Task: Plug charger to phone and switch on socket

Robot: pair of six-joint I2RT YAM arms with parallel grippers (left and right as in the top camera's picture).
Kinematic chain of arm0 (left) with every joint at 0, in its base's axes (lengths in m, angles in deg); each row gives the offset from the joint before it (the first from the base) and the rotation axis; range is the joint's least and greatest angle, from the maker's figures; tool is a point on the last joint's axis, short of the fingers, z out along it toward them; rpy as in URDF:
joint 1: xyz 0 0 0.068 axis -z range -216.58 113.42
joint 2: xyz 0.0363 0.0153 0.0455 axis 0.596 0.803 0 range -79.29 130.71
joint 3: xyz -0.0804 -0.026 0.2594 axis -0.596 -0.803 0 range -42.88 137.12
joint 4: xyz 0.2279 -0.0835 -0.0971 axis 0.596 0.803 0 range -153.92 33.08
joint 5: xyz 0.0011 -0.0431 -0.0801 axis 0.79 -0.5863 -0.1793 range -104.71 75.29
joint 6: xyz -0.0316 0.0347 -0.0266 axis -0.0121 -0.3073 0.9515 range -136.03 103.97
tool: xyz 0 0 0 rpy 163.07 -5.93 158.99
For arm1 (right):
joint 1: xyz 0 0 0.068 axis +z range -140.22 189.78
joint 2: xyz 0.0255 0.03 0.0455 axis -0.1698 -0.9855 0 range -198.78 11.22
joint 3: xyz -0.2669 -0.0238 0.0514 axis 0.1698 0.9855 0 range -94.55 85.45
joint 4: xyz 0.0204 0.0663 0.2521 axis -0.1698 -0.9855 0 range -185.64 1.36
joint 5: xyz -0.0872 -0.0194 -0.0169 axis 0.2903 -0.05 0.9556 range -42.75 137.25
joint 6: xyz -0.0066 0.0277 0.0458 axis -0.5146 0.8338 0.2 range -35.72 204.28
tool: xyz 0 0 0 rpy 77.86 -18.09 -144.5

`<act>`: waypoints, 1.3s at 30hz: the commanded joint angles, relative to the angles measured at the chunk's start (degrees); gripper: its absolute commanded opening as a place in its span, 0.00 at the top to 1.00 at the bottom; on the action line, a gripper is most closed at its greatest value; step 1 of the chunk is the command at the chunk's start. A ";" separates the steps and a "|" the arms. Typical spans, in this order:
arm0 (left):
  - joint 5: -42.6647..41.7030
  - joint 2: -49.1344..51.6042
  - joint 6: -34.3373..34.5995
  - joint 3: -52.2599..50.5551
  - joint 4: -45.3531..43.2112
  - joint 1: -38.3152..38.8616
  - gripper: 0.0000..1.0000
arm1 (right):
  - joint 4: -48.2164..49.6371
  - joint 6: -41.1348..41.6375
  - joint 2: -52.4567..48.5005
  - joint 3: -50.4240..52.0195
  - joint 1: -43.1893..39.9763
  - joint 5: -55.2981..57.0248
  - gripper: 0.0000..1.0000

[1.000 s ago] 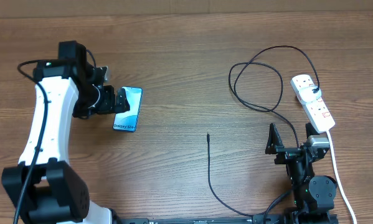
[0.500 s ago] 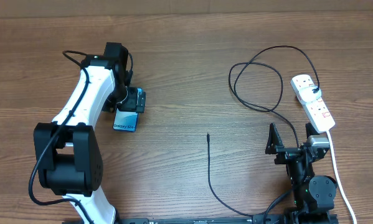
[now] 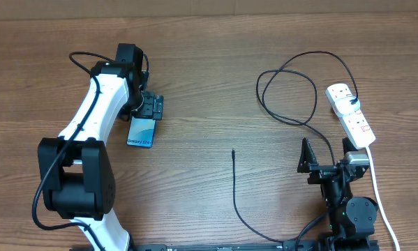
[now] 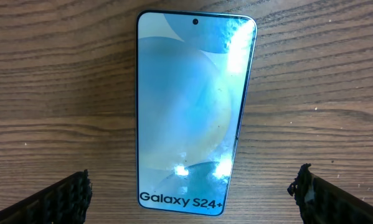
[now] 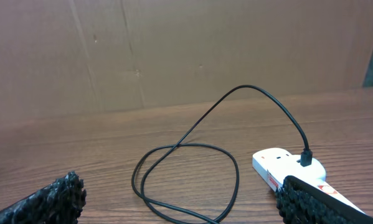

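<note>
The left arm (image 3: 90, 115) has smooth white shells over its long links, joined by bulky black cylindrical joints, with a large black housing at its lower end. A thin black cable loops out near the upper joint and runs along the white shell. The left gripper (image 3: 151, 108) is a black, ribbed block. Its fingers (image 4: 58, 200) are black with a coarse, grainy surface and ragged edges. The right arm (image 3: 345, 192) is compact and almost wholly black, with a rounded joint housing, a small silver-grey block on top and a tiny green light. The right gripper (image 5: 186, 205) has fingers (image 5: 46, 200) of the same rough black texture.
</note>
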State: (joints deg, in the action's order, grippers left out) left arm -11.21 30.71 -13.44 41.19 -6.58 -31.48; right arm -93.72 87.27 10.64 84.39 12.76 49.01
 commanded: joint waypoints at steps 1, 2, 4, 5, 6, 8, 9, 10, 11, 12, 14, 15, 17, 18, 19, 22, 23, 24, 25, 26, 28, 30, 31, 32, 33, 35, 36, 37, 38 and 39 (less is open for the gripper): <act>0.15 2.64 -1.33 1.22 -0.07 -0.68 0.00 | 0.39 -0.26 0.42 0.59 -0.22 0.22 0.00; 0.17 2.95 -1.33 1.22 -0.04 -0.70 0.00 | 0.39 -0.26 0.42 0.59 -0.22 0.22 0.00; 0.11 3.65 -1.31 1.22 -0.20 -0.68 0.00 | 0.39 -0.28 0.42 0.59 -0.22 0.22 0.00; 0.09 4.00 -1.31 1.22 -0.39 -0.68 0.00 | 0.42 -0.28 0.42 0.59 -0.22 0.22 0.00; 0.09 4.22 -1.31 1.22 -0.50 -0.68 0.01 | 0.39 -0.28 0.42 0.59 -0.22 0.22 0.00; 0.35 5.18 -1.33 1.22 -0.68 -0.68 0.00 | 0.42 -0.26 0.42 0.59 -0.22 0.22 0.00; 0.63 5.60 -1.33 1.22 -0.63 -0.68 0.00 | 0.42 -0.26 0.42 0.59 -0.22 0.22 0.00; 1.22 6.14 -1.31 1.22 -0.66 -0.68 0.00 | 0.39 -0.26 0.42 0.59 -0.22 0.22 0.00; 1.38 6.54 -1.29 1.22 -0.92 -0.68 0.00 | 0.39 -0.26 0.42 0.59 -0.22 0.22 0.00; 1.33 6.82 -1.27 1.22 -1.36 -0.68 0.00 | 0.39 -0.26 0.42 0.59 -0.22 0.22 0.00; 1.36 7.02 -1.29 1.22 -2.23 -0.68 0.00 | 0.39 -0.26 0.42 0.59 -0.22 0.22 0.00; 1.36 7.02 -1.29 1.22 -2.80 -0.68 0.00 | 0.42 -0.28 0.42 0.59 -0.22 0.22 0.00; 1.40 7.02 -1.29 1.22 -3.52 -0.68 0.00 | 0.42 -0.26 0.42 0.59 -0.22 0.22 0.00; 1.40 7.02 -1.29 1.22 -3.82 -0.68 0.00 | 0.39 -0.26 0.42 0.59 -0.22 0.22 0.00; 1.55 7.02 -1.29 1.22 -4.07 -0.70 0.00 | 0.42 -0.26 0.42 0.59 -0.22 0.22 0.00; 1.57 7.04 -1.29 1.22 -4.46 -0.68 0.00 | 0.39 -0.26 0.42 0.59 -0.22 0.22 0.00; 1.60 7.04 -1.31 1.22 -4.52 -0.68 0.01 | 0.39 -0.26 0.42 0.59 -0.22 0.22 0.00; 1.60 7.04 -1.31 1.22 -4.52 -0.70 0.00 | 0.39 -0.28 0.42 0.59 -0.22 0.22 0.00; 1.70 7.15 -1.33 1.22 -4.50 -0.70 0.00 | 0.42 -0.26 0.42 0.59 -0.22 0.22 0.00; 1.88 7.32 -1.33 1.22 -4.50 -0.70 0.01 | 0.39 -0.28 0.42 0.59 -0.22 0.22 0.00; 2.51 8.13 -1.33 1.22 -4.28 -0.68 0.00 | 0.42 -0.26 0.42 0.59 -0.22 0.22 0.00; 2.40 8.90 -1.31 1.22 -4.20 -0.68 0.00 | 0.42 -0.26 0.42 0.59 -0.22 0.22 0.00; 2.21 9.11 -1.31 1.22 -4.24 -0.68 0.00 | 0.42 -0.26 0.42 0.59 -0.22 0.22 0.00; 2.10 9.16 -1.33 1.22 -4.31 -0.68 0.00 | 0.42 -0.26 0.42 0.59 -0.22 0.22 0.00; 2.10 9.18 -1.38 1.22 -4.31 -0.68 0.01 | 0.42 -0.26 0.42 0.59 -0.22 0.22 0.00; 1.57 9.18 -2.27 1.22 -4.04 -0.68 0.00 | 0.39 -0.26 0.42 0.59 -0.22 0.22 0.00; 1.33 9.27 -2.62 1.22 -3.87 -0.68 0.00 | 0.42 -0.26 0.42 0.59 -0.22 0.22 0.00; 1.36 9.62 -2.84 1.20 -3.65 -0.68 0.00 | 0.42 -0.26 0.42 0.59 -0.22 0.22 0.00; 1.36 9.86 -2.84 1.20 -3.63 -0.68 0.01 | 0.42 -0.26 0.42 0.59 -0.22 0.22 0.00; 1.33 10.01 -2.82 1.20 -3.61 -0.68 0.01 | 0.42 -0.26 0.42 0.59 -0.22 0.22 0.00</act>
State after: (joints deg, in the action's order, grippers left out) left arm -9.72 39.45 -14.77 41.19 -10.43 -31.85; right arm -93.77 87.24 10.64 84.39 12.76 49.01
